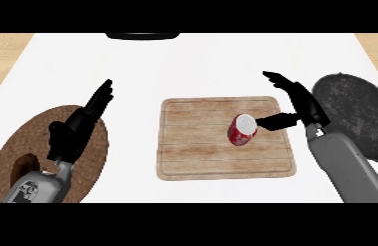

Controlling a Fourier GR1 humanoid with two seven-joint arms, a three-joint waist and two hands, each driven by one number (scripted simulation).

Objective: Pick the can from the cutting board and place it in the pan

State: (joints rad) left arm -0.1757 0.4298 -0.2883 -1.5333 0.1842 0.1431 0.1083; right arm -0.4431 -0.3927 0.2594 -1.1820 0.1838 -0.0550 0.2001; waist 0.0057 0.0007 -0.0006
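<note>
Head view: right hand (295, 102), fingers spread, thumb beside the red can (243, 129) on the cutting board (192, 150); it should wrap it squarely. Left hand (77, 127) rests, fingers relaxed.

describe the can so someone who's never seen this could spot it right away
Find the square wooden cutting board in the middle of the white counter. The small red can with a silvery top stands on its right half, beside the right hand's thumb; it is the only red thing there.
</note>
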